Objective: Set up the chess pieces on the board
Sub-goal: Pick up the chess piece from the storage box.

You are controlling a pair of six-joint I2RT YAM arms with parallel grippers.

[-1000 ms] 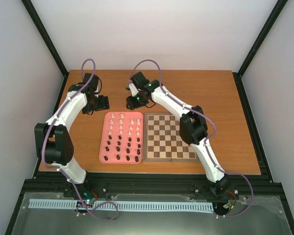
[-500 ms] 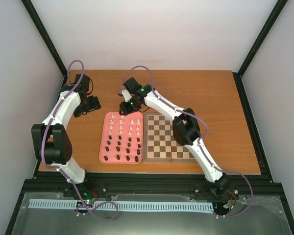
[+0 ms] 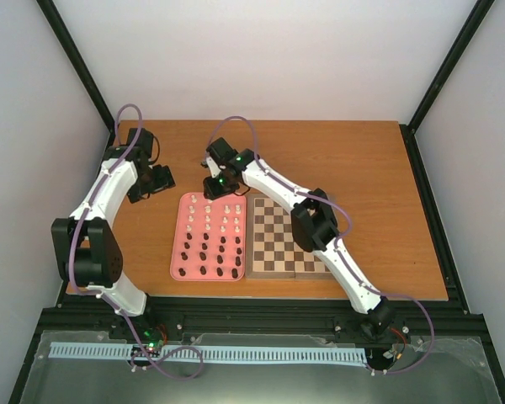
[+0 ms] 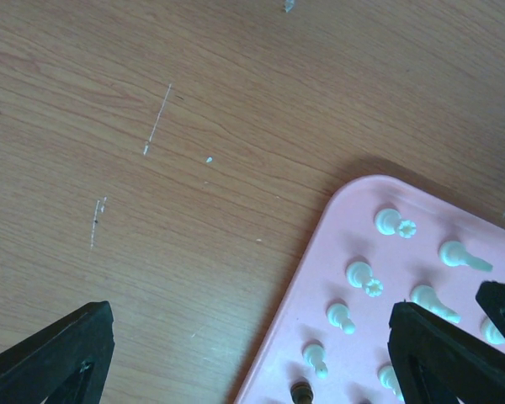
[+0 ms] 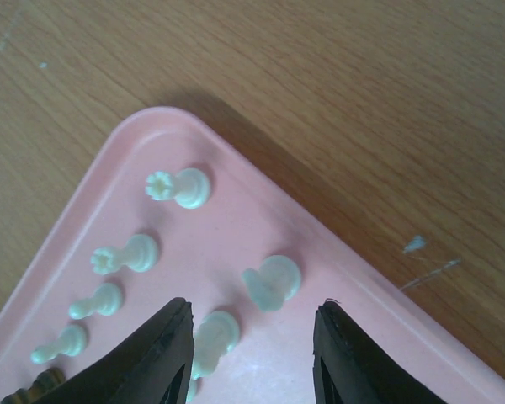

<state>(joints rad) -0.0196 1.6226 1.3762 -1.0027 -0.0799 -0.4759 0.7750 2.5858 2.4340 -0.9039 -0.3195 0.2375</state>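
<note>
The right claw (image 5: 252, 313) hangs low over the far corner of the pink tray (image 3: 178, 244), its two fingers partly spread. In the right wrist view a small white chess piece (image 5: 216, 328) stands in the gap, close against the left-hand finger (image 5: 164, 349). Whether that finger touches it cannot be told, and the other finger stands apart from it, so nothing is pinched. A broader white piece (image 5: 273, 282) stands just beyond the fingertips. The left claw (image 4: 248, 324) is spread as wide as it goes and grips nothing. It hovers over the bare wooden desk (image 3: 362, 168) just off the tray's far left corner, and the nearest white pieces show between its fingers. The chess pieces stand in rows in the tray, the white pieces (image 3: 210, 209) in the far half and the dark pieces (image 3: 220, 257) in the near half. The checkered chessboard (image 3: 292, 236) lies on the desk just beside the tray, on its right.
</note>
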